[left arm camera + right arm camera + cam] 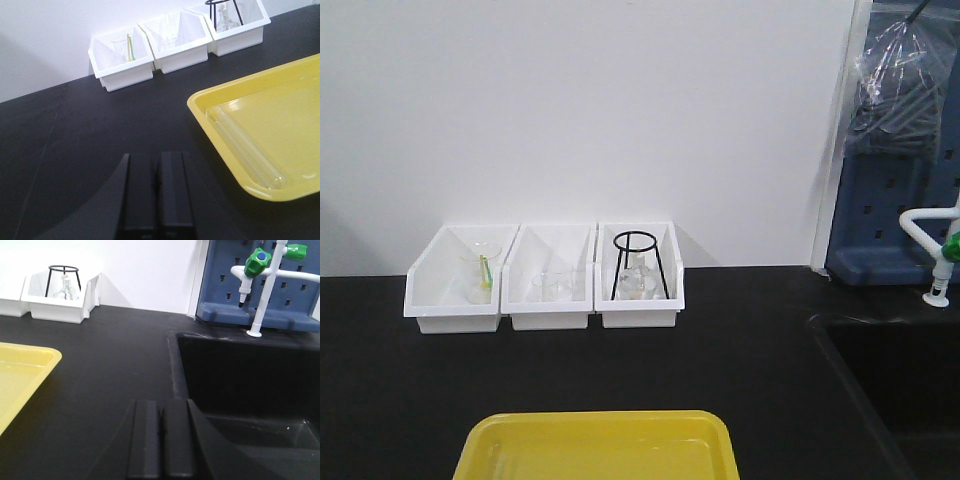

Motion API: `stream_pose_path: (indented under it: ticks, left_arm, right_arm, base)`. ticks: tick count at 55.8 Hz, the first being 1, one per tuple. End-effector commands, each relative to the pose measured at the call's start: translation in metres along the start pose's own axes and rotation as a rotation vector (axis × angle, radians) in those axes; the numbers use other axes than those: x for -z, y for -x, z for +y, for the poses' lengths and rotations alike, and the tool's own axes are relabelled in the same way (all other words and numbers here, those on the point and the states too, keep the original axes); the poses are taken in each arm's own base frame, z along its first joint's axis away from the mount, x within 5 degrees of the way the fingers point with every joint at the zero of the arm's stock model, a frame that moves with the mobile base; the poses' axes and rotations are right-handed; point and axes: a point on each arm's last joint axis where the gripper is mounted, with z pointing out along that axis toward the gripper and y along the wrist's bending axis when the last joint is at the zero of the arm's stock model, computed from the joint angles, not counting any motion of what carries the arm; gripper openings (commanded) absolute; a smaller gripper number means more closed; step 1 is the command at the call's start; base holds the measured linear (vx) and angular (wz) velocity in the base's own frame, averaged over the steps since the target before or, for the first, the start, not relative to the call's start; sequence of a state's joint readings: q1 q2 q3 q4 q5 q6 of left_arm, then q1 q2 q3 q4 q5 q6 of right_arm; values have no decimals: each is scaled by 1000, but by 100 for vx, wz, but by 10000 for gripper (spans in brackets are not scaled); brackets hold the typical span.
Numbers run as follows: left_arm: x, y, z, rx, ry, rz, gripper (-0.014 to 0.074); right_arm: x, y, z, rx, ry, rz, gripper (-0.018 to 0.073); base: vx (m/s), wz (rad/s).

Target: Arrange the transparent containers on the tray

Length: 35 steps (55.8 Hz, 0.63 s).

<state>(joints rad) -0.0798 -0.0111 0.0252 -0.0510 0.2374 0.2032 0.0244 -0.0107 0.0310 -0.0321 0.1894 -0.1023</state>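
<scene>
The yellow tray [600, 445] lies on the black bench at the near edge; it also shows in the left wrist view [280, 100] and the right wrist view [20, 372]. One clear test tube lies along the tray's left rim in the left wrist view. My left gripper [156, 160] is shut with nothing in it, low over the bench to the left of the tray. To the tray's right, beside the sink, my right gripper [161, 407] is shut and holds nothing.
Three white bins [545, 280] stand in a row by the back wall, holding beakers and a black tripod stand [638, 265]. A black sink [240, 370] lies at the right, with a white tap with green knobs [262, 270] and a blue pegboard behind it.
</scene>
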Motion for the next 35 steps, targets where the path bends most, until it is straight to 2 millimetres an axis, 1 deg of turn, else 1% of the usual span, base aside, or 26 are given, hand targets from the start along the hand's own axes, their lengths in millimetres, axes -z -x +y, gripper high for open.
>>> stream_pose_path:
  ticks: [1, 35]
  left_arm:
    - [-1, -5, 0, 12, 17, -63, -3]
    - [-1, -5, 0, 12, 17, -63, -3]
  right_arm:
    - [0, 5, -1, 17, -14, -75, -11]
    - [0, 4, -1, 17, -14, -71, -11]
  base:
    - [0, 0]
    - [0, 0]
